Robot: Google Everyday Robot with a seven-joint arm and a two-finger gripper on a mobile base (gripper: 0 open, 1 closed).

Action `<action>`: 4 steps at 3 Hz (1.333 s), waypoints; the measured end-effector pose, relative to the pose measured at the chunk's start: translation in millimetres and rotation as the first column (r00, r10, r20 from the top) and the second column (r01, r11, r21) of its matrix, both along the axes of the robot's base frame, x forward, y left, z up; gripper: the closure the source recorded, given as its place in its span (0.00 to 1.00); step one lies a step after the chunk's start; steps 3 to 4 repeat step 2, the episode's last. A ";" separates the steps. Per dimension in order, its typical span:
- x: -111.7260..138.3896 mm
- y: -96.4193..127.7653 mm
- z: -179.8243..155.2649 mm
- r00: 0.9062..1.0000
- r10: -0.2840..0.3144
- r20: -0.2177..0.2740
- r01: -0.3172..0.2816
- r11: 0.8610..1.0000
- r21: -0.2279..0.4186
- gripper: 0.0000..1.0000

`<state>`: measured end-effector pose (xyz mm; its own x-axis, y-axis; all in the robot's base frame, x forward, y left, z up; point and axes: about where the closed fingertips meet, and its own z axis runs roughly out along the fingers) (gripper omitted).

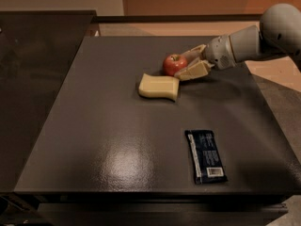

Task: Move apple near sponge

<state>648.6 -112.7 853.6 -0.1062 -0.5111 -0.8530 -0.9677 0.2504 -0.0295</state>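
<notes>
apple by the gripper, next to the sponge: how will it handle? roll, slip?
The apple is round, so on the flat table it will probably roll if nudged carelessly. Its shiny skin may slip in the gripper, open beside it at the table's far right. It looks rigid, unlike the sponge beside it.

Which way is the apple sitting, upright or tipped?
Upright: the apple shows its dimple on top. The gripper sits just right of it.
</notes>
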 end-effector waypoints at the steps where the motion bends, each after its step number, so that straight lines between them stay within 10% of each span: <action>1: 0.1 2.7 -1.3 1.000 0.004 -0.002 -0.004 1.000 0.001 0.00; 4: 0.1 2.8 -1.3 1.000 0.005 -0.002 -0.005 1.000 0.001 0.00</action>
